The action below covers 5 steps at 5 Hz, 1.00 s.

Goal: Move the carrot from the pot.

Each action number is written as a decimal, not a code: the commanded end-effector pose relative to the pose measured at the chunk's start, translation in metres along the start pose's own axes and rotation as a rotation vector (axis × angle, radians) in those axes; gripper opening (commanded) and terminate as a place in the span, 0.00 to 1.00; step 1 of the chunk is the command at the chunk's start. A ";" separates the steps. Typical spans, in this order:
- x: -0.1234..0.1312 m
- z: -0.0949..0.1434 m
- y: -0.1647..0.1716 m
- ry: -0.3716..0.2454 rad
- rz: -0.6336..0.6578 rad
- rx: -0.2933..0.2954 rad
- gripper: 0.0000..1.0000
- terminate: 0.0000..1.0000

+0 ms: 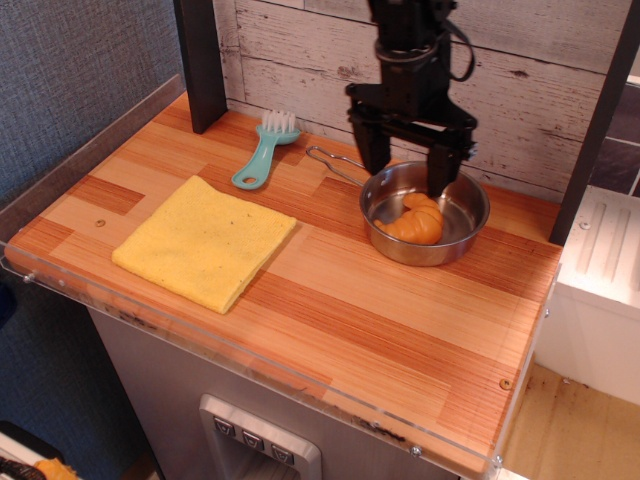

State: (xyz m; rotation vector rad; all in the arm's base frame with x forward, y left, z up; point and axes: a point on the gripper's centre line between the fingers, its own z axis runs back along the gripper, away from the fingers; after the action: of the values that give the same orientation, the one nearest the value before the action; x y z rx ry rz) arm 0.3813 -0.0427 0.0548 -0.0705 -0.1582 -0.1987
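The orange carrot (412, 222) lies inside the shiny steel pot (470, 226) at the right back of the wooden counter. The pot's wire loop handle (330, 160) points left. My black gripper (406, 176) hangs over the pot's back-left rim, just above the carrot. Its two fingers are spread apart and hold nothing. One finger is outside the rim at the left, the other is over the bowl.
A yellow cloth (205, 240) lies at the front left. A teal brush (262, 155) lies at the back, left of the pot handle. A dark post (200, 60) stands at the back left. A plank wall runs behind the counter (380, 320).
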 end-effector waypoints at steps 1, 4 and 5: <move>0.000 -0.006 -0.002 -0.003 -0.012 0.034 1.00 0.00; -0.008 -0.025 -0.003 0.038 -0.031 0.046 1.00 0.00; -0.008 -0.028 -0.005 0.042 -0.030 0.033 1.00 0.00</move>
State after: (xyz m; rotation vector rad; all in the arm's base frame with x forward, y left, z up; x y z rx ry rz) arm 0.3758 -0.0441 0.0148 -0.0365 -0.0899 -0.2155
